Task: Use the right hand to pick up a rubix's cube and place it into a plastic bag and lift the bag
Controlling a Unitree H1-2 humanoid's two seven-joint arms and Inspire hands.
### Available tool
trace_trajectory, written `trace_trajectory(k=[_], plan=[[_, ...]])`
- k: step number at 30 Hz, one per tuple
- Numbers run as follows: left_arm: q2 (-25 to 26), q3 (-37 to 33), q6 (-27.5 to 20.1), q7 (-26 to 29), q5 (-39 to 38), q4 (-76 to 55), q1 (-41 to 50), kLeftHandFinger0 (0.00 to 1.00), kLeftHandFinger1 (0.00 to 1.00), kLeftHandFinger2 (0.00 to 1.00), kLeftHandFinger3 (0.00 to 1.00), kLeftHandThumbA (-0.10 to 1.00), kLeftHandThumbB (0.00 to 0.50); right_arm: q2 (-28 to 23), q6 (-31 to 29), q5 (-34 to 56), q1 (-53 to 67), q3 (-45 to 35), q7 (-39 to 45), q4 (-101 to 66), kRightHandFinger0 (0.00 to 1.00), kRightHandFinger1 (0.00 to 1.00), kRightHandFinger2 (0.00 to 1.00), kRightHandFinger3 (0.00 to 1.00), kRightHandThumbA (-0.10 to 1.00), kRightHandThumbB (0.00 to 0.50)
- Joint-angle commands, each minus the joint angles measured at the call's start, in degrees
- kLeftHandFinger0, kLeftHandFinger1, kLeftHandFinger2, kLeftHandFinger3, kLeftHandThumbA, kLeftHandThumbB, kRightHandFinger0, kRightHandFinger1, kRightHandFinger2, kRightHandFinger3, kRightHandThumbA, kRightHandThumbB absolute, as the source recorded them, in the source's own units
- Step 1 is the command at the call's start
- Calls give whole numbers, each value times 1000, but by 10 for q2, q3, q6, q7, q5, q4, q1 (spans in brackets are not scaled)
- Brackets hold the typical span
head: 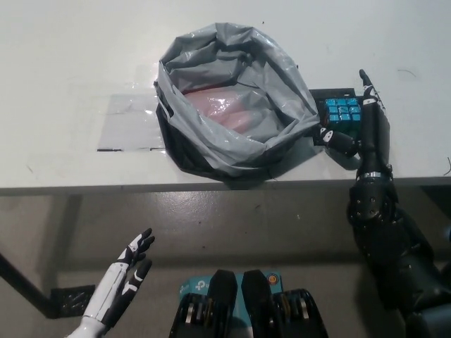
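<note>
While the right hand [356,127] is raised above the table [70,56] at the right side of the plastic bag [232,105], its fingers [368,88] are open by the Rubik's cube [342,113]; one finger extends past the cube's right side and the thumb [338,139] is by the cube's near side. The hand is therefore not closed on the cube. The cube shows a blue-green top face and sits on a flat black base [331,95], just beside the bag's right rim and touching or nearly touching it; contact cannot be confirmed. The cube is outside the bag, not in it.

The bag is grey, stands open with its rim rolled outward, and shows a reddish-pink item [225,109] inside. A clear taped rectangle [130,123] lies on the table to the left of the bag, its right end reaching the bag's wall.

The left hand [130,271] rests well below and to the left of the bag, off the table's near edge, holding nothing, fingers spread apart.
</note>
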Motion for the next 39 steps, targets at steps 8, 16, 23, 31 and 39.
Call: trace_trajectory(k=[8, 16, 23, 31, 39], plan=[[6, 4, -18, -5, 4, -17, -16, 1000, 1000, 1000, 1000, 1000, 193, 8, -24, 50, -50, -5, 43, 7, 1000, 1000, 1000, 1000, 934, 439], [7, 4, -21, -6, 3, -16, -19, 1000, 1000, 1000, 1000, 1000, 205, 12, 0, 108, -54, -32, 104, 28, 1000, 1000, 1000, 1000, 881, 450], [7, 5, -17, -11, -7, -17, -22, 1000, 1000, 1000, 1000, 1000, 200, 9, 120, 83, -72, -13, 100, 47, 1000, 1000, 1000, 1000, 765, 403], [7, 7, -20, -10, -2, -13, -25, 1000, 1000, 1000, 1000, 1000, 194, 10, 191, 27, -80, 30, -6, 51, 18, 159, 315, 412, 48, 303], [4, 10, -20, -14, -15, -10, -27, 1000, 1000, 1000, 1000, 1000, 211, 1, 169, 47, -68, 37, 5, 67, 0, 359, 802, 752, -100, 255]])
